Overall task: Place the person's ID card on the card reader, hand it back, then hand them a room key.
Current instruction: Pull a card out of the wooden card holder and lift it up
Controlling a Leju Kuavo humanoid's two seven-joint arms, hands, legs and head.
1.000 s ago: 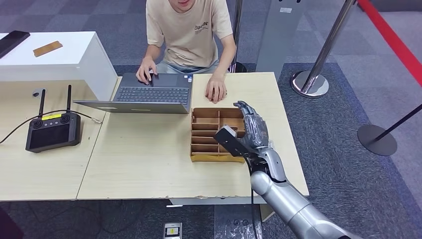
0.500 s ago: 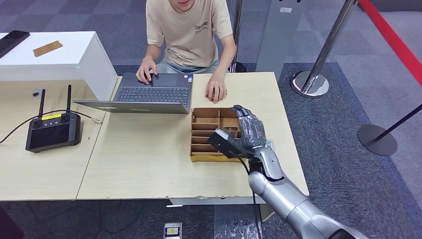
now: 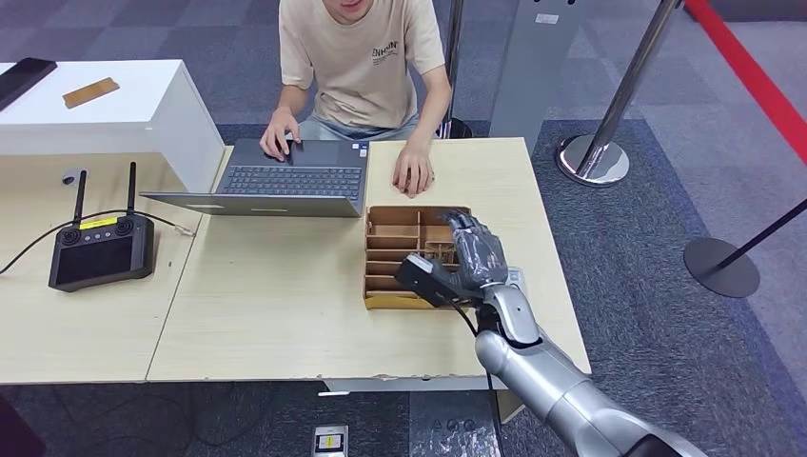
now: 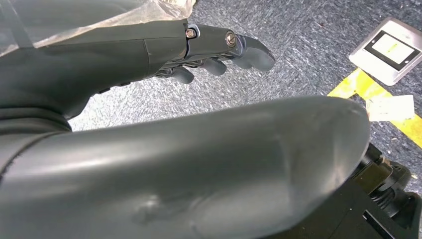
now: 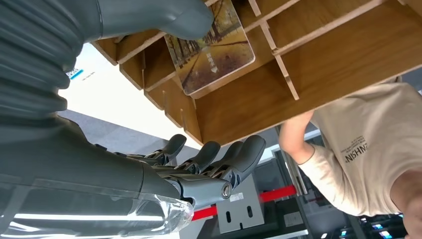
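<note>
Take the wooden organizer box (image 3: 395,255) as your landmark; it sits on the pale wood bench (image 3: 276,295), just in front of the person's resting hand (image 3: 413,176).

Your right hand (image 3: 476,255) is over the box's right-hand compartments, palm down, silver forearm reaching in from the bench's near edge. In the right wrist view the same hand (image 5: 199,169) has its fingers (image 5: 239,154) extended side by side, slightly apart, with nothing between them and the thumb (image 5: 154,17). The thumb tip lies right at one corner of a card (image 5: 211,52) printed with a tree-lined avenue; whether it touches the card, you cannot tell. The card lies tilted inside one of the box's compartments, against a wooden divider. Read the hand as released, not grasping.

Your left hand (image 4: 214,52) hangs over blue-grey carpet (image 4: 298,30), fingers loosely extended and apart, holding nothing.

Beyond the box, the person (image 3: 362,57) in a beige T-shirt sits at the far edge of the bench. Left of the box, touching distance from its far corner, an open laptop (image 3: 276,179). Well left of the box, a black controller with two antennas (image 3: 100,248). Far left and beyond, a white counter (image 3: 105,114) carrying a small brown card (image 3: 91,92).
</note>
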